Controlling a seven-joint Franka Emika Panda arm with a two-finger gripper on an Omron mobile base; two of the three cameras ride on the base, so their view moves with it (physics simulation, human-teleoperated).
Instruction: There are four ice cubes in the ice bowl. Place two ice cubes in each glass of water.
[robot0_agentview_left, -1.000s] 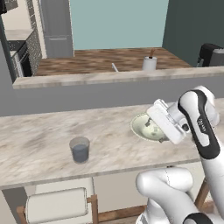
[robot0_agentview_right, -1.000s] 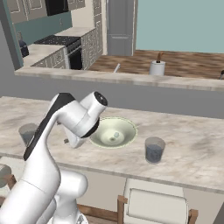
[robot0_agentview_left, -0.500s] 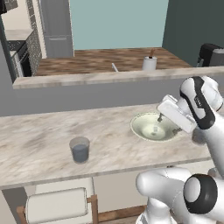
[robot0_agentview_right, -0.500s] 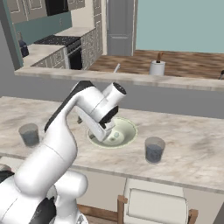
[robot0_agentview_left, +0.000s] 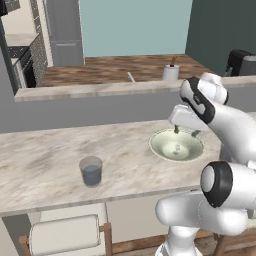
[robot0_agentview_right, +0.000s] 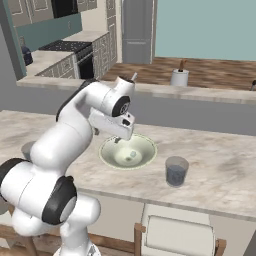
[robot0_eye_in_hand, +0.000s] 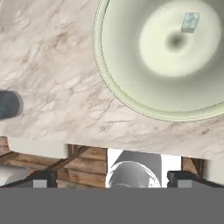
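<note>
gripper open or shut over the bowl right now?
Open. The gripper hangs over the ice bowl with its two fingertips spread wide apart and nothing between them.

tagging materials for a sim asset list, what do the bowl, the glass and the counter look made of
Ice bowl: probably glazed ceramic, smooth pale cream-green with a lighter rim. Glass of water: clear grey glass or plastic, water showing through. Counter: likely polished marble or stone, beige with darker veins.

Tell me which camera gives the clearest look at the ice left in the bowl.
The hand view: it looks straight down into the ice bowl, with one ice cube sharp near the centre. Both base views show just a tiny pale speck in the bowl.
</note>
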